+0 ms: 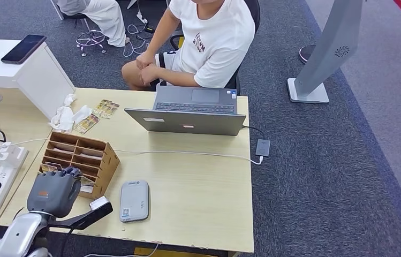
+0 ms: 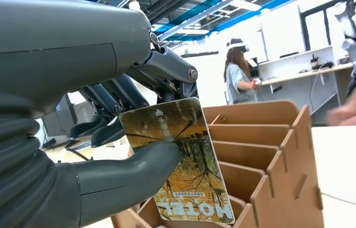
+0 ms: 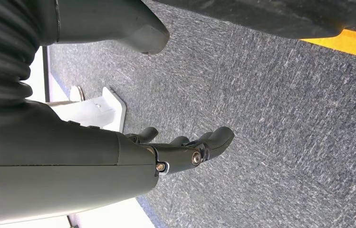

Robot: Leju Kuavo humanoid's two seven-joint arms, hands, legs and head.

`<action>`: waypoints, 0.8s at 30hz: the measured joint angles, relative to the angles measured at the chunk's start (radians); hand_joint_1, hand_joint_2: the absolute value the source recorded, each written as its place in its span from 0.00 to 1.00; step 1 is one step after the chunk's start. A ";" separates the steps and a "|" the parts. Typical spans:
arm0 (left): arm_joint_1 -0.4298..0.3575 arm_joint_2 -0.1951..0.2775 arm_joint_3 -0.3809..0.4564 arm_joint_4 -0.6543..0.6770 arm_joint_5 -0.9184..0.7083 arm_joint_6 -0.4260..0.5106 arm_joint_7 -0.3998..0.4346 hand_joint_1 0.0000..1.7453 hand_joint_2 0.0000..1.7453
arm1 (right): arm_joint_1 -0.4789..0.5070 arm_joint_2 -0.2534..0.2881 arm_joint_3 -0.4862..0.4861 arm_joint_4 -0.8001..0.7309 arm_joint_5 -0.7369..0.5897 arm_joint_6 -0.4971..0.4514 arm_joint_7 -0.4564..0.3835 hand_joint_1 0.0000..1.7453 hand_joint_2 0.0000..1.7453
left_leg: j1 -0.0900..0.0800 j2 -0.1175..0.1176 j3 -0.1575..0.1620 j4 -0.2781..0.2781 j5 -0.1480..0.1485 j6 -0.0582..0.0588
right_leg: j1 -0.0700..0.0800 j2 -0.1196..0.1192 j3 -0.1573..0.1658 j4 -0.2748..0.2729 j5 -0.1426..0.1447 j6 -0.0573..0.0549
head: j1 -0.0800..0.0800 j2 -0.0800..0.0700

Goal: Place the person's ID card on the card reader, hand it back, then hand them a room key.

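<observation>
My left hand (image 1: 53, 191) sits at the near end of the cardboard card rack (image 1: 83, 155) on the table. In the left wrist view its thumb (image 2: 133, 166) and fingers pinch a room key card (image 2: 185, 161), printed with yellow trees and the word HOTEL, lifted partly out of a rack slot (image 2: 261, 166). The grey card reader (image 1: 134, 200) lies flat just right of the rack, with nothing on it. My right hand (image 3: 185, 152) hangs over grey carpet, fingers apart and holding nothing. The seated person (image 1: 209, 43) in a white shirt faces the table with hands clasped.
An open laptop (image 1: 193, 115) stands at the table's far edge in front of the person. Loose cards (image 1: 99, 113) and crumpled tissue (image 1: 64, 116) lie at the far left. A power strip (image 1: 0, 179) with cables lies on the left table. A phone (image 1: 24, 48) rests on a white box.
</observation>
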 joint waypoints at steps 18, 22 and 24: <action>-0.012 0.127 -0.190 -0.309 0.005 0.242 -0.022 1.00 1.00 | 0.000 0.009 -0.058 -0.011 0.019 0.002 -0.029 0.00 1.00 | 0.001 -0.010 -0.001 0.000 0.003 0.000 | 0.000 -0.009 0.000 -0.001 0.001 0.000 | 0.000 0.000; -0.166 0.083 -0.151 -0.221 0.035 0.194 -0.051 1.00 1.00 | -0.006 0.009 -0.058 -0.011 0.036 0.008 -0.033 0.00 1.00 | 0.001 -0.008 -0.002 0.000 0.007 -0.002 | 0.001 -0.007 0.000 0.000 0.005 -0.001 | -0.001 0.000; -0.197 0.071 -0.141 -0.200 0.039 0.190 -0.054 1.00 1.00 | -0.006 0.009 -0.058 -0.011 0.039 0.008 -0.033 0.00 1.00 | 0.001 -0.007 -0.002 0.000 0.007 -0.002 | 0.001 -0.005 0.000 0.000 0.006 -0.001 | -0.001 0.000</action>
